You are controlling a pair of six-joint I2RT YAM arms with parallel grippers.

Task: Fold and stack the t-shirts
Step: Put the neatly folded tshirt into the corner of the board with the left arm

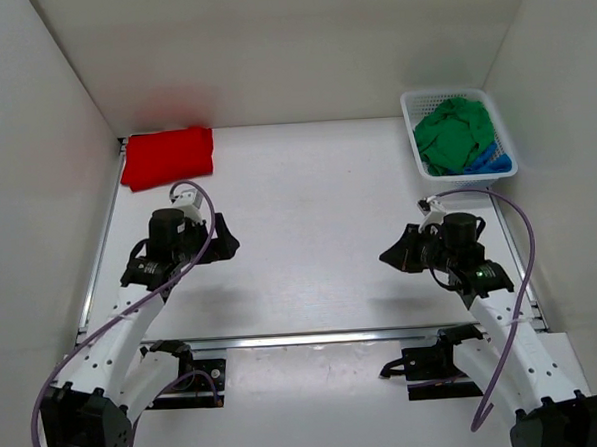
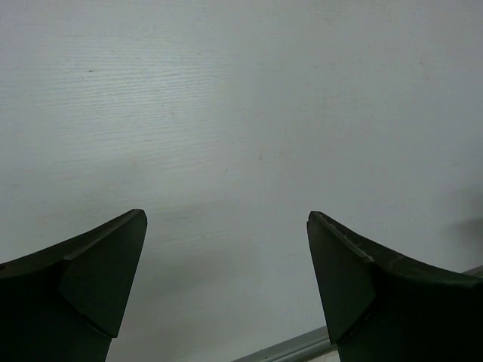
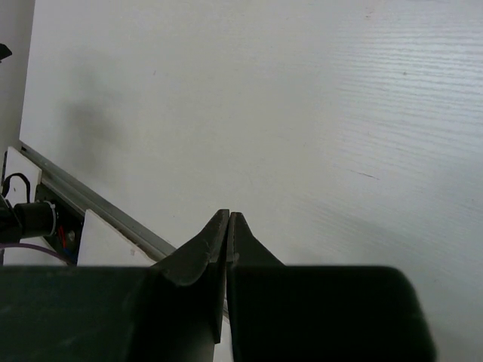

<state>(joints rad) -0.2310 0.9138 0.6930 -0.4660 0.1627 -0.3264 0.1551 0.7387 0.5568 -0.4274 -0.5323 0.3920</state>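
Note:
A bright red t-shirt (image 1: 168, 156) lies folded flat in the far left corner of the table. A green t-shirt (image 1: 452, 135) is bunched in the white basket (image 1: 412, 127) at the far right, with a bit of blue t-shirt (image 1: 495, 160) showing under it at the basket's near edge. My left gripper (image 1: 229, 239) (image 2: 226, 215) hovers over bare table, well in front of the red shirt, open and holding nothing. My right gripper (image 1: 386, 255) (image 3: 228, 214) is shut with nothing between its fingers, over bare table in front of the basket.
White walls enclose the table on the left, back and right. A metal rail (image 1: 335, 337) runs along the near edge by the arm bases; the same rail (image 3: 83, 197) shows in the right wrist view. Purple cables (image 1: 521, 272) loop off both arms.

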